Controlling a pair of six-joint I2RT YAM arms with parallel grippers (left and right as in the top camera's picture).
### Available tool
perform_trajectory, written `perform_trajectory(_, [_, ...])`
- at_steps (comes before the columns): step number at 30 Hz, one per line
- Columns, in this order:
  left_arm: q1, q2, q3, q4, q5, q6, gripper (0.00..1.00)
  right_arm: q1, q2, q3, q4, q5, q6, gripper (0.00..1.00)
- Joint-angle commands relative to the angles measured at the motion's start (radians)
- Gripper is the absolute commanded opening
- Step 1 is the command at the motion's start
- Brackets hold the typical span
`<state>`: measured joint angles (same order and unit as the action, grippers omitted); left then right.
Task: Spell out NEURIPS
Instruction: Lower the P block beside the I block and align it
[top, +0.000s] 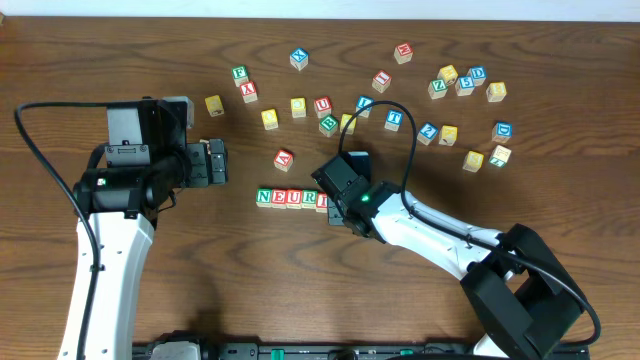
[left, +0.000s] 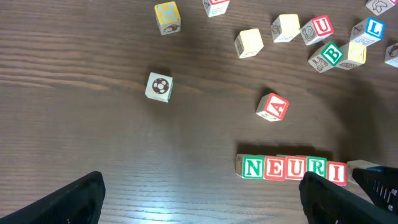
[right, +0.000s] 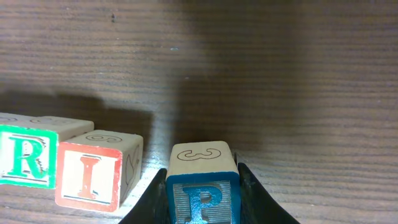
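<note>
Partly cropped at the bottom edge, P block (right: 200, 163) pinched by right gripper (right: 202, 193), gap beside I block (right: 90, 174); left gripper (left: 202, 208) wide.

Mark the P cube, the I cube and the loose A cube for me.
P cube (right: 202, 202): right wrist view, on its blue-lettered front face.
I cube (right: 88, 176): right wrist view, on its red-lettered front face.
A cube (left: 272, 107): left wrist view, on its lettered face.
</note>
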<state>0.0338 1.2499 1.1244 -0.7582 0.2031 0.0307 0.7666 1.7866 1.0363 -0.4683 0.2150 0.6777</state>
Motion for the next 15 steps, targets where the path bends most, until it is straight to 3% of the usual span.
perform_trajectory(1, [0.005,-0.002,0.023,-0.001,-0.006,0.010,0.98,0.014,-0.006,-0.006,0.020,0.019,0.017,0.14])
perform_trajectory(15, [0.005,-0.002,0.022,-0.001,-0.006,0.010,0.98,0.014,0.047,-0.006,0.061,0.018,0.018,0.14])
